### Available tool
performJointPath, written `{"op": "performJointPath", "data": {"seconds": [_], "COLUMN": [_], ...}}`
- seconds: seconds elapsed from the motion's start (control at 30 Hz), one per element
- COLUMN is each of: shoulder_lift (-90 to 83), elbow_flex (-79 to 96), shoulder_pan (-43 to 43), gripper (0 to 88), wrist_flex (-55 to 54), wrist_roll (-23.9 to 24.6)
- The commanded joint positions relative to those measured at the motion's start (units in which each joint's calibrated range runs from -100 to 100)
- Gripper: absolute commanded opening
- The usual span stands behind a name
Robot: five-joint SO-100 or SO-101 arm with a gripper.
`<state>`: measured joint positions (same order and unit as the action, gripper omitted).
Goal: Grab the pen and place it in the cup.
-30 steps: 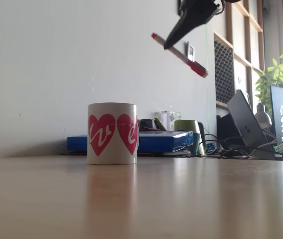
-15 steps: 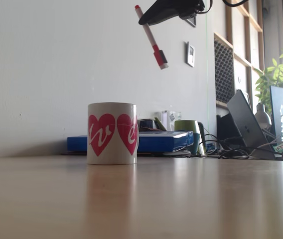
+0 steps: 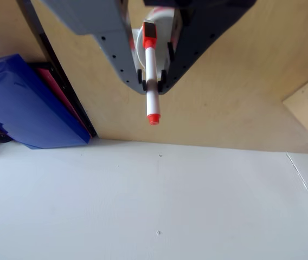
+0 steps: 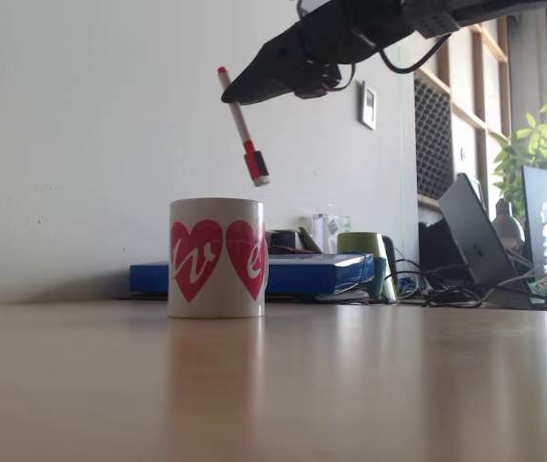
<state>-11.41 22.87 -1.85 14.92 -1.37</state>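
White pen [image 4: 238,125] pinched in the gripper [image 4: 233,99], hanging above the cup [image 4: 217,258].
Pen steeply tilted, capped end lowest, just over the rim; cup contents hidden in fixed view.

The fixed view sits almost at worktop [image 4: 351,385] level, looking across the wood toward the white wall, with the cup [image 4: 217,258] near and the claw [image 4: 238,94] high at 12 o'clock. The other view rides close above the claw [image 3: 151,84], facing straight down its fingers. Both share the pen [image 3: 151,81], the cup's rim [image 3: 162,21] and the blue folder [image 3: 24,103].
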Motion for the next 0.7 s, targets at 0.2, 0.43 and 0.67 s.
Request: {"op": "performJointPath", "data": {"seconds": [0.2,0.43,0.67], "shoulder_lift": [8.01,8.84,11.74], "elbow_flex": [-13.32,-12.51,-12.42], "shoulder_pan": [-0.28,0.3,0.64], "gripper": [1.1,1.1,1.1], "wrist_flex": [-1.19,-0.85,-1.28], "wrist_roll": [2.94,6.68,7.25]}}
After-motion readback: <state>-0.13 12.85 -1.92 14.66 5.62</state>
